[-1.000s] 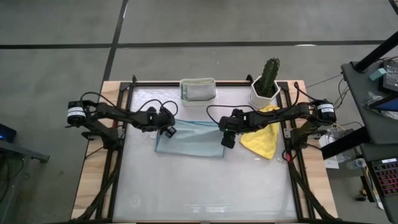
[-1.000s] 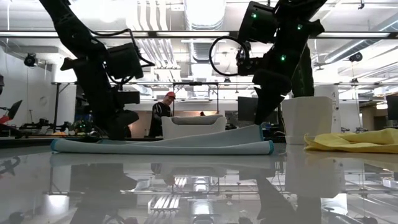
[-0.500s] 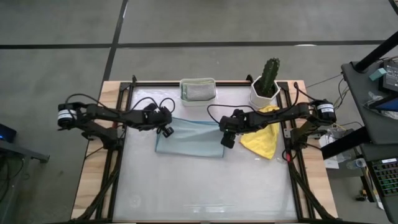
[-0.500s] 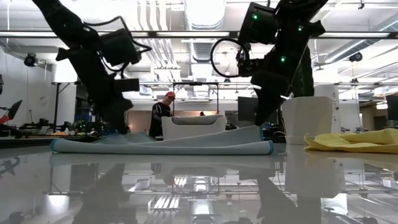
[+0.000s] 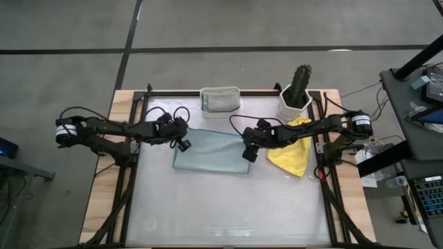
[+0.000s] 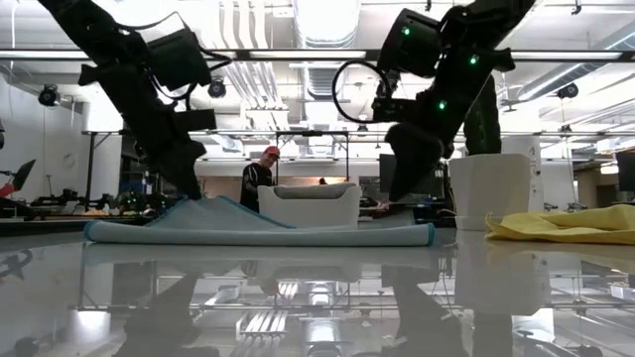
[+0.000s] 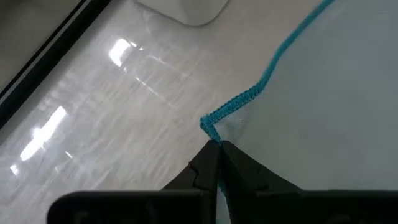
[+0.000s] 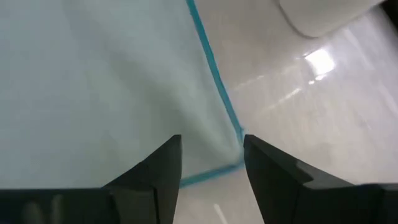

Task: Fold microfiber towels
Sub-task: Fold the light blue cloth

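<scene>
A pale blue-grey microfiber towel (image 5: 211,152) with a bright blue hem lies on the glossy table. My left gripper (image 5: 183,144) is shut on its far left corner, which stands up as a peak (image 6: 203,203). My right gripper (image 5: 247,155) hovers open just above the towel's far right corner (image 8: 239,163), one finger on either side and touching nothing. A yellow towel (image 5: 291,155) lies crumpled at the right. A sage green towel (image 5: 220,100) sits inside the white tub. My left gripper pinches the towel's far left corner (image 7: 211,132) between its two fingertips, and the hemmed tip pokes out just past them. The fingers slant down from the table's left side. The corner is lifted into a low tent; the rest of the towel lies flat on the table.
The white tub (image 5: 220,90) stands at the far edge, and a cactus in a white pot (image 5: 296,97) at the far right beside the yellow towel. The near half of the table (image 5: 228,207) is bare. A person (image 6: 260,178) shows in the room beyond.
My left gripper has risen, taking the towel's far left corner up with it into a peak. The towel's right side, raised beside my right gripper before, now lies flat.
</scene>
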You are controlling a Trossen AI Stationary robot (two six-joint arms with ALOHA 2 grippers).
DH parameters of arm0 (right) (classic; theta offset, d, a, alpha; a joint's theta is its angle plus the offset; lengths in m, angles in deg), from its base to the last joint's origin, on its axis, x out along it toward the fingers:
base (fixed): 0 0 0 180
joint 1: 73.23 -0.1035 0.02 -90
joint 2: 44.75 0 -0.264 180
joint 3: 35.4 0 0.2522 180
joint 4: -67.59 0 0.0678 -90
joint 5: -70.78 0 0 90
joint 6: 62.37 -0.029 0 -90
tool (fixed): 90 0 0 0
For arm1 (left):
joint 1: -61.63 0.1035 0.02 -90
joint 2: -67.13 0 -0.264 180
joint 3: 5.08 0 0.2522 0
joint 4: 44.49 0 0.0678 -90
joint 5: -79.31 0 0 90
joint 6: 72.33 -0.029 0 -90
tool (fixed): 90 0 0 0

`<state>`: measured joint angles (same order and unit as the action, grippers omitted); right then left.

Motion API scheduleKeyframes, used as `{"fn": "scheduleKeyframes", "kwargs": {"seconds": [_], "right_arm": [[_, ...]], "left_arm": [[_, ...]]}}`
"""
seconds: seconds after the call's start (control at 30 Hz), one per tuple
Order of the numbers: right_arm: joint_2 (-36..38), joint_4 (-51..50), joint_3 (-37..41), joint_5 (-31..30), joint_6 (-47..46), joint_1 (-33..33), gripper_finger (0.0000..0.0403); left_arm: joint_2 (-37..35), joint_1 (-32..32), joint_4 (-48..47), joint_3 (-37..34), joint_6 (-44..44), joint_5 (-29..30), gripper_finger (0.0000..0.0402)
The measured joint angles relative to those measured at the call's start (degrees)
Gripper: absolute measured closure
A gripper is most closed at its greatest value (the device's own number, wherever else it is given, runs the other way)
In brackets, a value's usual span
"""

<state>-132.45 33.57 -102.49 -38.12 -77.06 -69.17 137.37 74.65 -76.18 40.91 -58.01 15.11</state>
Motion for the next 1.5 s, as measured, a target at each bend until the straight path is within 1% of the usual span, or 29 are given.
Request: {"fn": "scheduleKeyframes", "kwargs": {"seconds": [0.17,0.33,0.47,0.57,0.7,0.8,0.83,0.9,0.93,1.0,1.13,1.23,1.33,1.43,1.5], "right_arm": [[-1.27,1.39,0.01,-4.18,1.28,0.54,0.0239],[-2.36,2.95,0.01,-4.29,2.35,0.98,0.0239],[-2.45,2.99,-0.01,-4.27,2.85,1.13,0.0239],[-2.41,2.98,-0.08,-4.27,2.96,1.13,0.0239],[-2.01,2.02,-0.15,-4.25,2.98,1.13,0.0239],[-1.68,1.83,-0.42,-3.60,3.23,1.13,0.0239],[-1.62,1.77,-0.63,-2.48,3.48,1.13,0.0239],[-1.58,2.52,-0.87,1.65,4.21,1.21,0.0246],[-1.59,3.17,-0.86,3.90,4.49,1.44,0.0253],[-2.18,7.25,-0.51,6.35,4.88,1.59,0.0271],[-4.86,14.75,0.07,6.92,6.95,2.01,0.0319],[-7.67,20.66,0.07,6.94,8.03,2.91,0.0357],[-10.77,24.03,0.07,6.89,8.60,4.00,0.0387],[-12.68,25.13,-0.27,6.88,7.93,5.11,0.0393],[-13.36,25.49,-0.59,6.79,7.60,5.72,0.0394]], "left_arm": [[-2.47,0.00,-4.15,0.00,2.10,1.18,0.0401],[-2.87,-0.01,-7.90,-0.39,6.28,1.70,0.0401],[-1.07,0.00,-7.54,-0.76,6.28,1.73,0.0401],[0.97,-0.02,-5.63,-0.76,5.99,3.46,0.0401],[3.91,0.00,-4.96,-0.76,6.05,3.85,0.0397],[5.97,0.00,-4.78,-0.76,6.04,3.81,0.0377],[6.51,0.00,-5.03,-0.76,6.04,3.66,0.0368],[7.11,0.00,-5.10,-0.76,6.04,3.51,0.0344],[7.19,0.00,-5.08,-0.76,6.00,3.42,0.0331],[7.03,-0.01,-5.30,-0.76,5.62,2.93,0.0305],[5.72,0.00,-8.41,0.42,4.05,1.85,0.0262],[4.49,-0.02,-14.40,2.33,2.87,-0.13,0.0244],[2.60,-0.05,-20.34,4.20,3.24,-4.04,0.0241],[0.41,-0.95,-24.13,4.63,3.32,-11.11,0.0251],[-1.02,-2.23,-24.25,4.26,3.14,-16.40,0.0264]]}}
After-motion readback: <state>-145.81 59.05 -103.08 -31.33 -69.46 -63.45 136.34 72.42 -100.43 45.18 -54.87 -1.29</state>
